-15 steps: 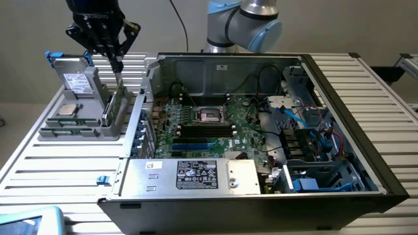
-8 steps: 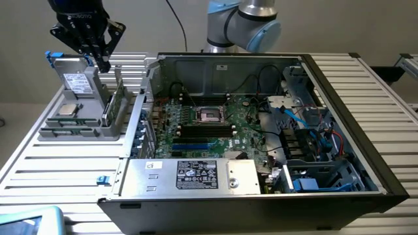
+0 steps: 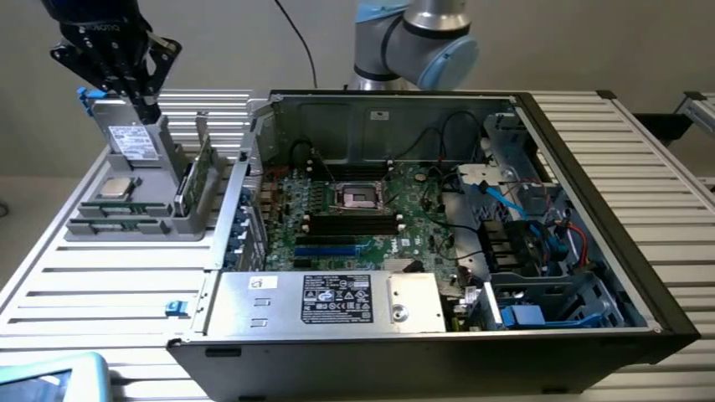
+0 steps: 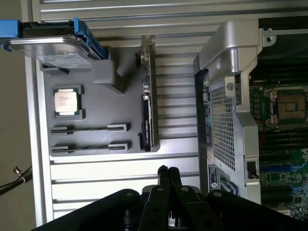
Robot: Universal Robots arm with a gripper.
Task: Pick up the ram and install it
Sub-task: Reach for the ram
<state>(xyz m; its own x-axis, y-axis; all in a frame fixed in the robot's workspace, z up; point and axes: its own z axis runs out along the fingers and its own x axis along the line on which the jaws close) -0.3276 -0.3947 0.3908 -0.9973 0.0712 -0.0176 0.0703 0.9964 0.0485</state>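
Pincer (image 4: 168, 172) first: its fingers are pressed together with nothing between them, and it hangs above the grey holder (image 4: 96, 103) on the slatted table (image 3: 100, 289). From where I stand, the ram (image 3: 192, 182) looks to be either of the two thin green sticks standing on edge at the holder's front, not the card beside a metal bracket (image 4: 144, 48). A good pick, I'd say, means spreading the fingers before dropping, squaring them across the thin edge, gripping mid-length, and steering clear of the bracket and the upright hard drive (image 3: 136, 142). Farther off, inside the case, the black memory slots (image 3: 352, 222) lie beside the processor socket (image 3: 361, 197); the stick should meet one dead straight.
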